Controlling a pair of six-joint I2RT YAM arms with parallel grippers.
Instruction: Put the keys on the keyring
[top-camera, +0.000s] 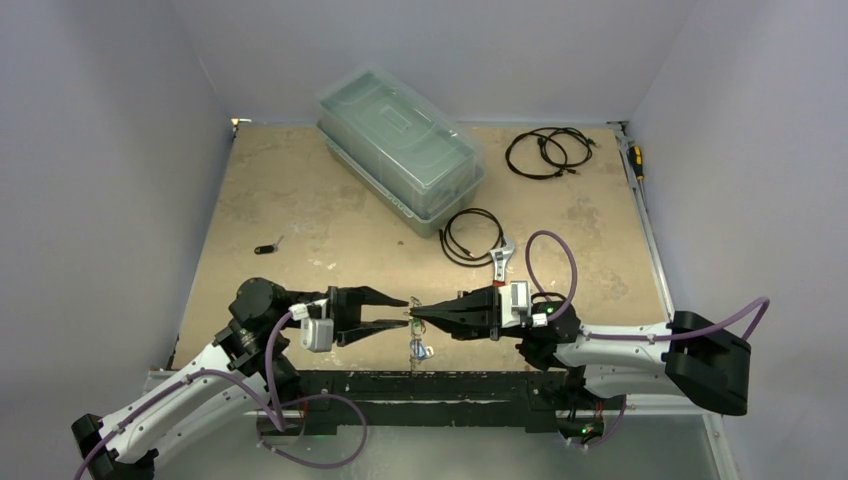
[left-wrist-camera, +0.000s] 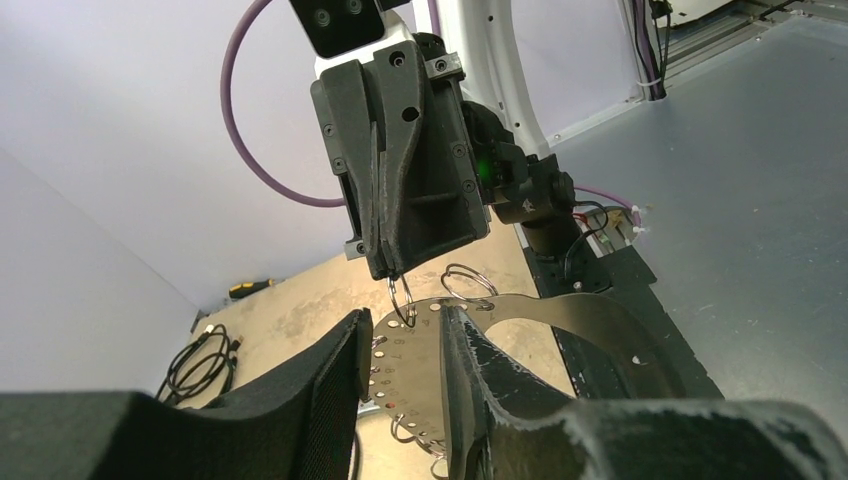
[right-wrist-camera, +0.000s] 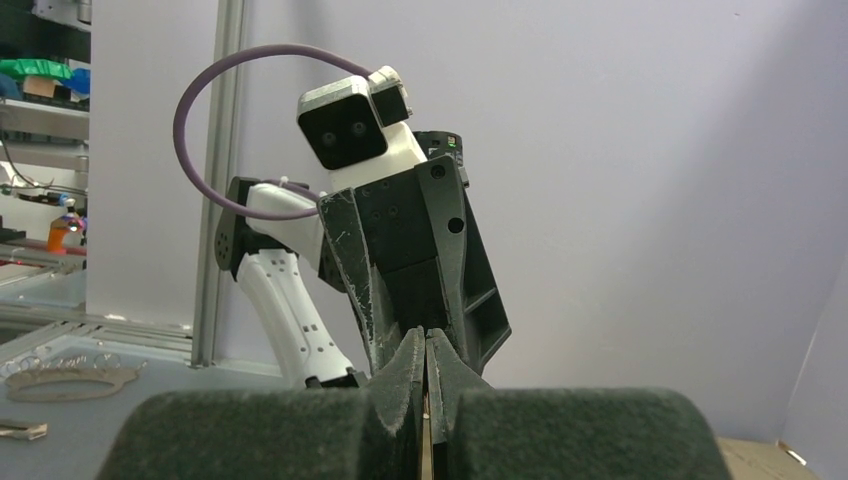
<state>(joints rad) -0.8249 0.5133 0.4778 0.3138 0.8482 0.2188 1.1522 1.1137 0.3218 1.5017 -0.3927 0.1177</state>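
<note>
Partly open at the left claw (top-camera: 404, 311), black fingers (left-wrist-camera: 320, 410) apart, with the flat end of the keyring (left-wrist-camera: 410, 365) between them; cannot tell if touching. Squeezed tight at the right claw (left-wrist-camera: 388, 268), facing the left one and nipping a small wire loop (left-wrist-camera: 402, 298) on the rim of the keyring. Held up in the air over the near edge of the bench (top-camera: 300, 200). Flat face turned to the left claw, long curve sweeping away toward the arm bases. More little loops (left-wrist-camera: 468, 285) along its rim. Under the claws, a small shiny clump (top-camera: 421, 350), too tiny to tell what. Farther back on the bench: a wrench (top-camera: 502, 262), black cables (top-camera: 473, 237), a clear box (top-camera: 400, 150), and far left one small black thing (top-camera: 265, 249).
</note>
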